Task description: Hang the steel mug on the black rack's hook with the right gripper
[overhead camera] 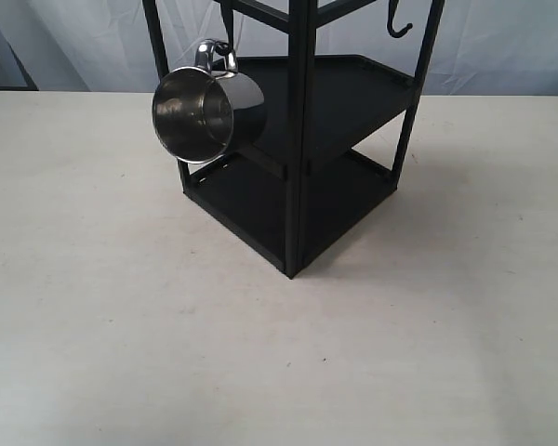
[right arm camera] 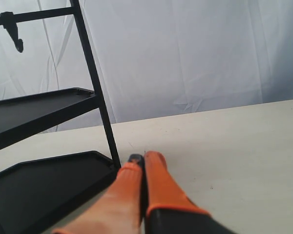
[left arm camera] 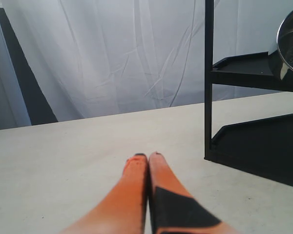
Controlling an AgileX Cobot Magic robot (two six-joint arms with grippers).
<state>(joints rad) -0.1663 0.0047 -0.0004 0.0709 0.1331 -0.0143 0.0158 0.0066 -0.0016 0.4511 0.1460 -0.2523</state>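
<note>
The steel mug (overhead camera: 203, 109) hangs by its looped handle (overhead camera: 215, 54) from the upper left side of the black rack (overhead camera: 298, 158), its mouth facing the camera; the hook holding it shows above the handle. Part of the mug (left arm camera: 290, 46) shows in the left wrist view. A free black hook (overhead camera: 398, 23) hangs at the rack's top right, and the hook (right arm camera: 14, 35) also shows in the right wrist view. Neither gripper appears in the exterior view. My left gripper (left arm camera: 147, 156) is shut over the table. My right gripper (right arm camera: 142, 157) is shut and empty beside the rack's lower shelf (right arm camera: 44, 183).
The rack stands on a pale table (overhead camera: 121, 325) with a white curtain (overhead camera: 502, 46) behind. A slim rack post (right arm camera: 100, 107) stands just ahead of my right fingertips. The rack's corner post (left arm camera: 208, 83) rises to one side of my left gripper.
</note>
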